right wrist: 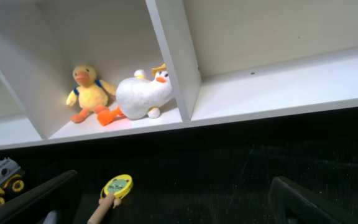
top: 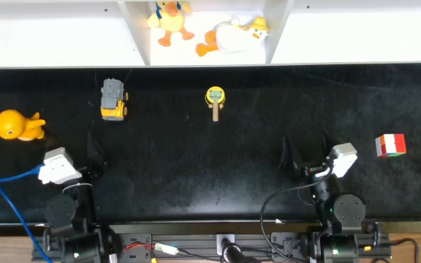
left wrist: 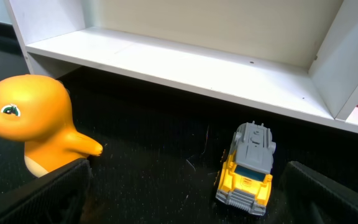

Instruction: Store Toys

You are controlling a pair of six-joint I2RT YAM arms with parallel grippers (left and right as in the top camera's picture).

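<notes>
Held up high near the front edge of the black table [top: 196, 183], the left gripper [top: 96, 152] and the right gripper [top: 303, 151] both have their fingers spread wide with nothing between them. On the table ahead of the left gripper lie two toys: an orange figure [top: 17, 126] toward the left edge and a yellow and grey toy truck [top: 113, 98] closer to the white shelf unit [top: 57, 36], well apart from each other. In the left wrist view the truck points its grey back toward the shelf. Near the middle of the table lies a small paddle toy [top: 215, 101] with a round yellow head and a wooden handle. A red, white and green cube [top: 390, 145] sits near the right edge, beside the right arm. In the shelf's middle compartment a yellow duck plush [top: 170, 18] sits upright, and a white duck plush [top: 232, 36] lies just beside it.
</notes>
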